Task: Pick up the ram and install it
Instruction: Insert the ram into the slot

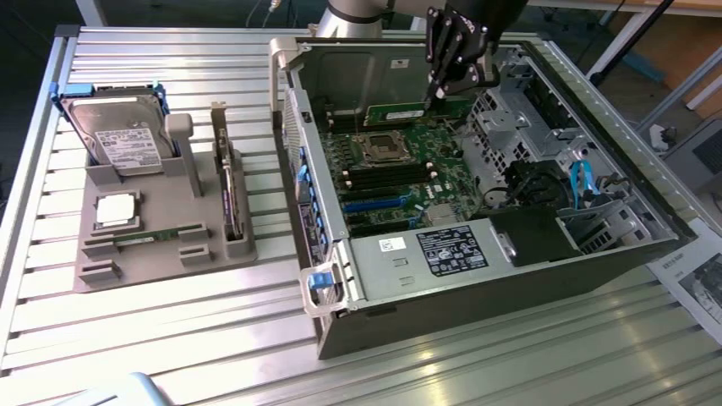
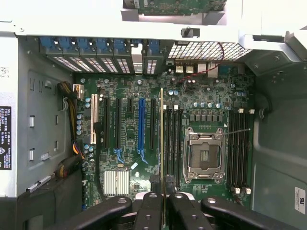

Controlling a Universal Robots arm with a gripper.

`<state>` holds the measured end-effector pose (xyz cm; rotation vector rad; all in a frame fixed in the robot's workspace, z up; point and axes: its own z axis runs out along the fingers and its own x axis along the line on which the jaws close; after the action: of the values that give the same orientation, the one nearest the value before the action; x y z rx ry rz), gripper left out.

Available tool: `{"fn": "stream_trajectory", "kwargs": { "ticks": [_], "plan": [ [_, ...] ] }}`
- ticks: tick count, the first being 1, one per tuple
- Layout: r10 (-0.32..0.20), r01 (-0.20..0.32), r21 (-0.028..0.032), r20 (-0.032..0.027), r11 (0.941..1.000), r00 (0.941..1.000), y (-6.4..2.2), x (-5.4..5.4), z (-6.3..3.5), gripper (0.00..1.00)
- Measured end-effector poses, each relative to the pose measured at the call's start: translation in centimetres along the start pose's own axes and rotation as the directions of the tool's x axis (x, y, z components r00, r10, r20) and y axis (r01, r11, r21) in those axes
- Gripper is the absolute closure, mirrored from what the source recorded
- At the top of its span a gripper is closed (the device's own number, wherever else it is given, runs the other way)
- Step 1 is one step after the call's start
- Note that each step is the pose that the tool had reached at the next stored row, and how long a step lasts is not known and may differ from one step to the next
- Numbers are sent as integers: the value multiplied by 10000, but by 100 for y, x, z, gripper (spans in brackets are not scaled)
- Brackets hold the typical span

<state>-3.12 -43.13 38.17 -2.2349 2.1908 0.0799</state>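
The fingers (image 2: 149,211) are pinched close together on the ram (image 1: 395,111), one on each flat side. That way the thin green stick cannot slip or twist. The gripper (image 1: 435,91) has it around the middle of its length, in the upper middle of the exterior view. The rest of the stick pokes out on both sides of the fingers.

The ram hangs in the air with a long edge down, inside the open case (image 1: 631,211). It is not touching anything under it. I think it is held flat and level like this so the edge can go straight down into a slot.

Below it lies the green board (image 1: 412,216) with the square socket (image 1: 380,148) in the middle. Long black slots (image 2: 172,139) sit right beside the socket. In the wrist view the ram shows edge-on as a thin line. It runs the same way as those slots and is just beside them, so it looks lined up on purpose.

The case lies on its side with the cover off, so the arm can reach in from above. Well apart, at the exterior view's left, a grey tray (image 1: 158,211) holds a hard drive (image 1: 118,135).
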Motion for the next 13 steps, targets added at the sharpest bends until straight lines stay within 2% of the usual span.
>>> {"fn": "stream_trajectory", "kwargs": {
  "ticks": [5,13],
  "plan": [
    [153,-153,7,4,9999,9999,-17,-3,21,88],
    [528,-528,23,15,9986,9986,-111,1,159,88]
  ]
}}
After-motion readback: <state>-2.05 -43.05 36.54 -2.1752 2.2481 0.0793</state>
